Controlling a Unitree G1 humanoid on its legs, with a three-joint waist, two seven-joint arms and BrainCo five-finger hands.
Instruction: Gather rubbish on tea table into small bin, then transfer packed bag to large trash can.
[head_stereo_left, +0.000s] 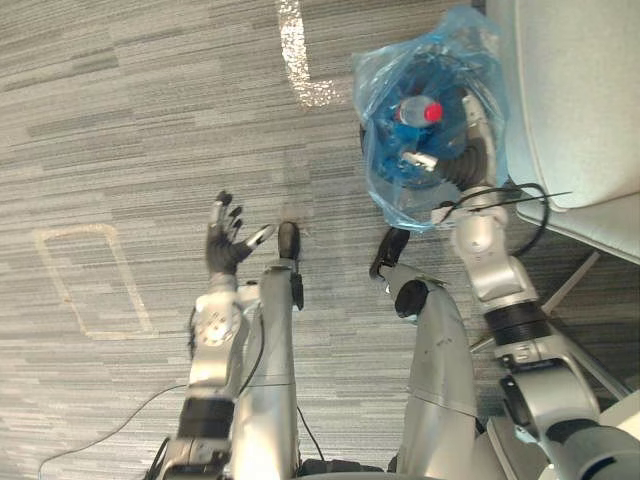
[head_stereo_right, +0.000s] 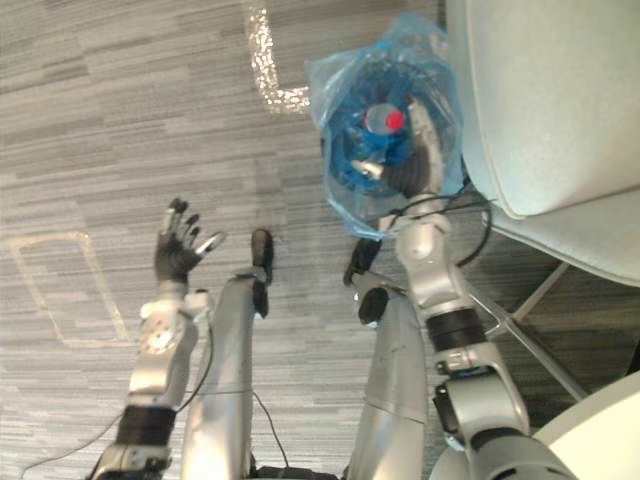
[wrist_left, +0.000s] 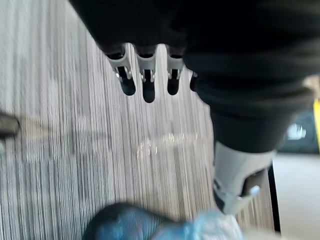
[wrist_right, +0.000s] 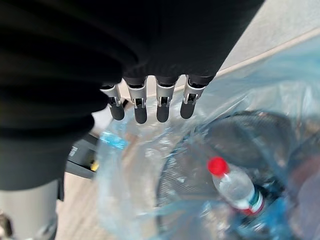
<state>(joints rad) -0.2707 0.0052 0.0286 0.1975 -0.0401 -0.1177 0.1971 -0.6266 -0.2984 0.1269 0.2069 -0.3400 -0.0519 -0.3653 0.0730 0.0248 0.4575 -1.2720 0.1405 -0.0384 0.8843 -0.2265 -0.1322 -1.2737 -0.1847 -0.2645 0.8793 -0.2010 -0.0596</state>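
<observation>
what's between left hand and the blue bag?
Grey carpet and the robot's own dark foot lie between the left hand and the blue bag, per the left eye view.

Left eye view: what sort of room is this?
Likely an office or lounge: grey striped carpet, a pale cushioned chair, and a small bin lined with a blue bag.

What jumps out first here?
The blue bag lining a dark bin on the carpet, beside a pale grey seat, with a red-capped bottle inside. The right hand is at the bag's rim. The left hand hovers open over the carpet.
</observation>
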